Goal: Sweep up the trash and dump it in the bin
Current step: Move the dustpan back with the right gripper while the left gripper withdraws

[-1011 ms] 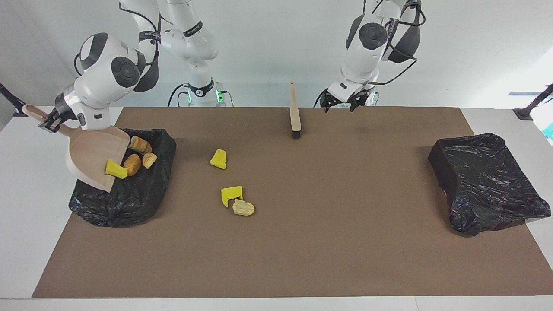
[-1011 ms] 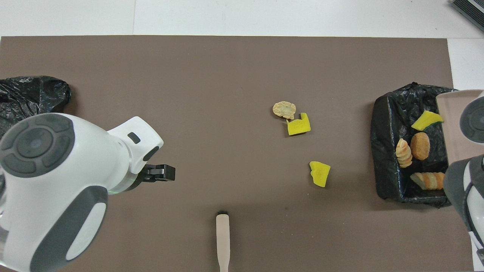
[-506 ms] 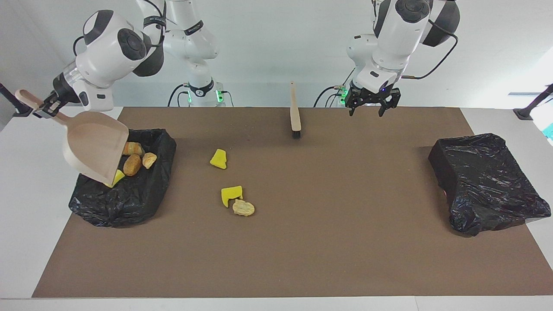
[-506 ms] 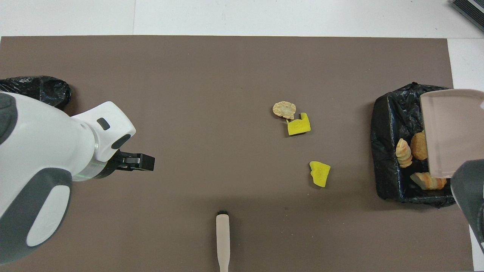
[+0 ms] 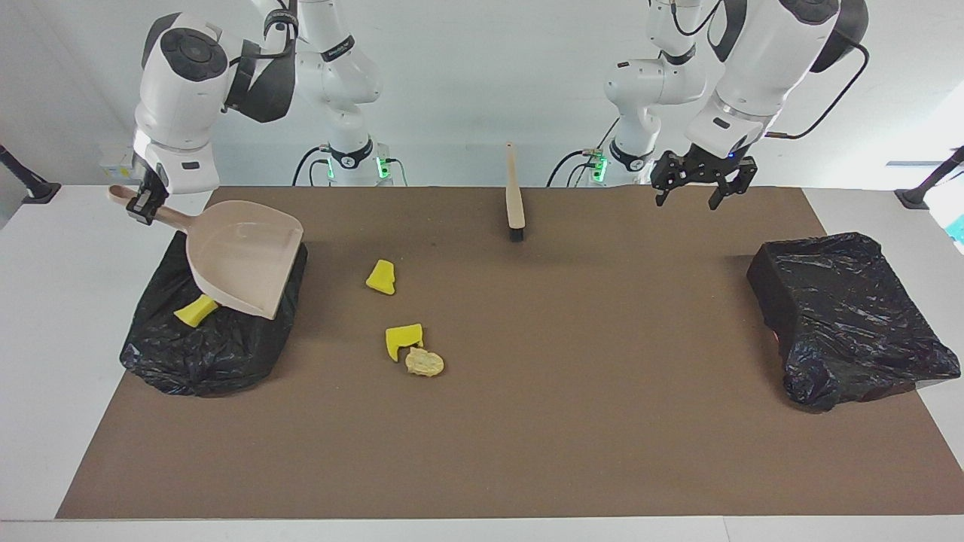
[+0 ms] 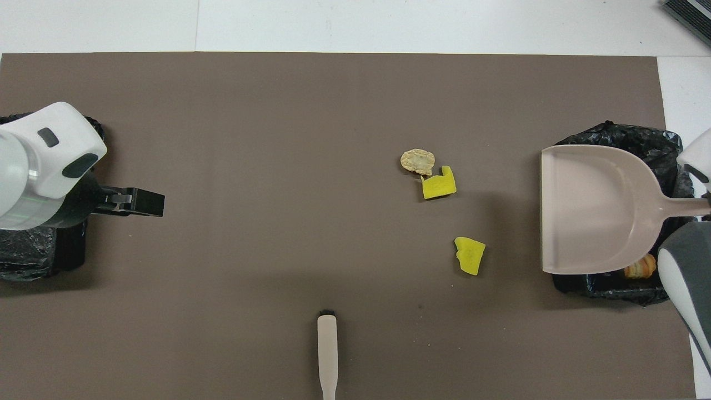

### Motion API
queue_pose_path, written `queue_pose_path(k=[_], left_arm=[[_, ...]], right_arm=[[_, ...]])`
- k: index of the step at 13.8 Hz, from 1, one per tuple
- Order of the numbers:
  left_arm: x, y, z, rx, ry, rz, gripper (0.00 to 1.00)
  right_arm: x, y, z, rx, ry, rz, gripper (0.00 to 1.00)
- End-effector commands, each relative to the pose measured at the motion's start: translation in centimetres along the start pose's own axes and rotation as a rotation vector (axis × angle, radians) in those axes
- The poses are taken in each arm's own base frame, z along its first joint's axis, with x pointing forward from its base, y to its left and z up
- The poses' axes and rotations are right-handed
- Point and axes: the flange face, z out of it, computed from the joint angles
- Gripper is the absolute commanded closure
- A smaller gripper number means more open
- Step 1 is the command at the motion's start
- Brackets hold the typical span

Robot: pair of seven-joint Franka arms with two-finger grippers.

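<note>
Black-lined bin point(image 5: 203, 354) under the right gripper point(image 5: 143, 202) holds a yellow scrap point(image 5: 194, 310). That gripper grasps the dustpan point(image 5: 245, 256), now levelled after tipping. The left gripper point(image 5: 697, 177), released, has swung toward the other bin point(image 5: 851, 316).

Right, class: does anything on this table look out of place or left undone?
Three scraps lie loose on the mat, outside either bin: a yellow chunk, a second yellow chunk and a tan lump touching it. The brush lies unheld, while the right hand holds the emptied dustpan over the bin.
</note>
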Motion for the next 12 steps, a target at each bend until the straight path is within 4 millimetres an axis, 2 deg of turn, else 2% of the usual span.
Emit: queue_pose_path(k=[1, 3, 5, 7, 10, 11, 12], left_arm=[[1.6, -1.3, -1.0, 0.01, -0.006, 0.012, 0.0], [2.2, -1.6, -0.6, 0.038, -0.014, 0.062, 0.0], [3.2, -1.8, -1.5, 0.05, -0.01, 0.062, 0.0], [3.9, -2.0, -2.3, 0.052, -0.022, 0.06, 0.0], [3.9, -2.1, -3.0, 0.081, 0.001, 0.072, 0.0], [3.6, -1.8, -3.4, 0.076, 0.012, 0.075, 0.0], [3.6, -1.9, -3.6, 0.07, 0.018, 0.073, 0.0]], right_arm=[[2.6, -0.3, -0.8, 0.016, 0.129, -0.019, 1.0], [5.1, -0.2, -0.8, 0.033, 0.169, 0.042, 1.0], [8.7, -0.1, -0.4, 0.071, 0.203, 0.151, 1.0], [11.5, -0.2, -0.6, 0.106, 0.226, 0.329, 1.0], [13.5, 0.4, 0.9, 0.199, 0.256, 0.648, 1.0], [15.6, 0.3, 0.3, 0.206, 0.265, 0.701, 1.0], [16.9, 0.2, -0.1, 0.208, 0.267, 0.764, 1.0]])
